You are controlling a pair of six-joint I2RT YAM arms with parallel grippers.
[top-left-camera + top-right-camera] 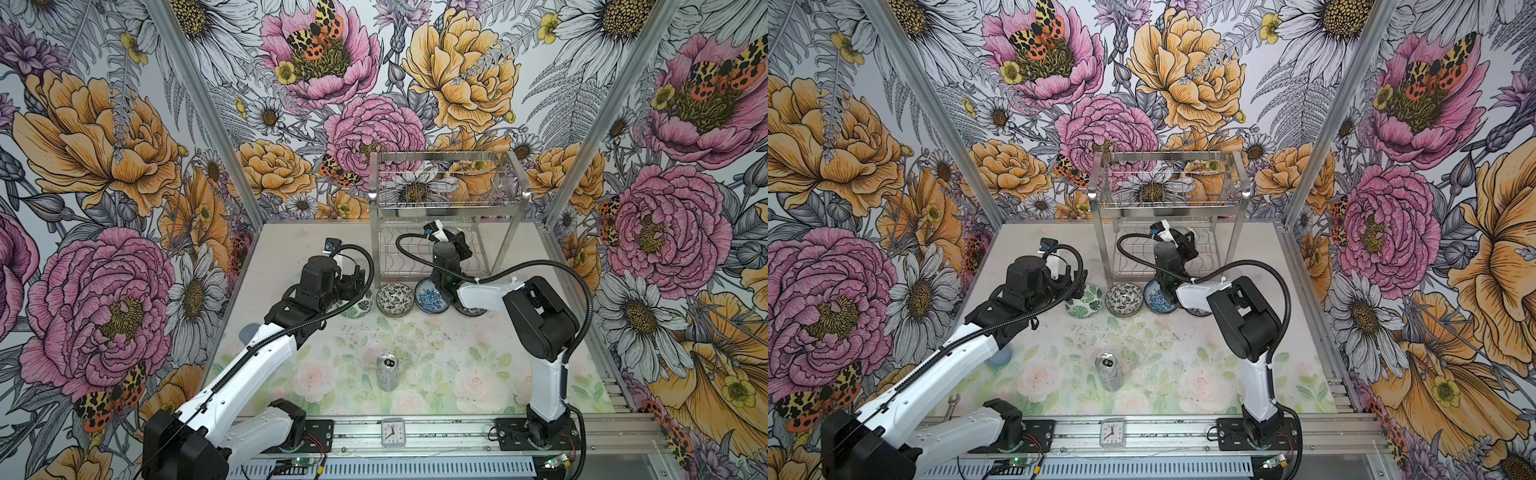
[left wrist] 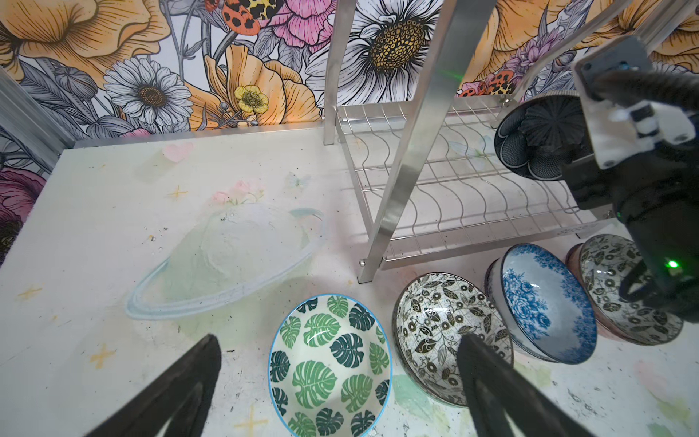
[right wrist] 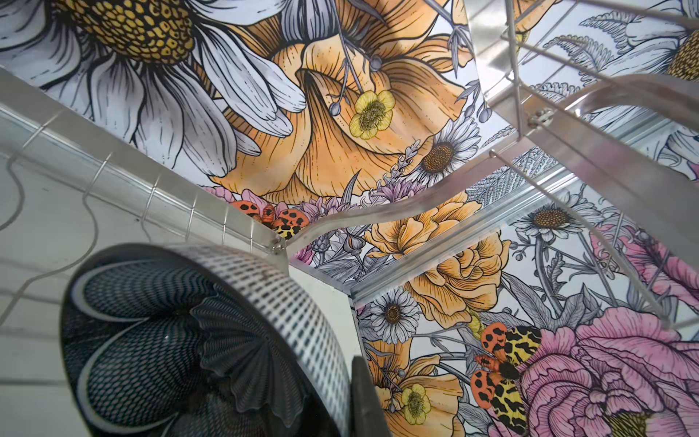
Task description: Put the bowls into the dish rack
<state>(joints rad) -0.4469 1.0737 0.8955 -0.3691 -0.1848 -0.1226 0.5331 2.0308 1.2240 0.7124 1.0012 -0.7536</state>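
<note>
Under the upper basket of the dish rack [image 1: 449, 195], near its right end, the right gripper [image 1: 452, 237] is clamped on the rim of a dark petal-patterned bowl [image 2: 537, 140], held on edge over the lower wavy wires; whether it touches them I cannot tell. Its rim stands upright and its mouth faces the left arm's side, so its axis lies along the rack's long axis, left to right in both top views. Along the rack's front, 4 bowls sit open side up in a row on the table [image 1: 291, 249]: a green-leaf bowl [image 2: 329, 363], a black-and-white bowl [image 2: 438, 333], a blue floral bowl [image 2: 544, 302] and a second black-and-white bowl [image 2: 620, 287]. The left gripper [image 2: 338, 340] hovers over the green-leaf bowl, fingers wide apart, holding nothing.
</note>
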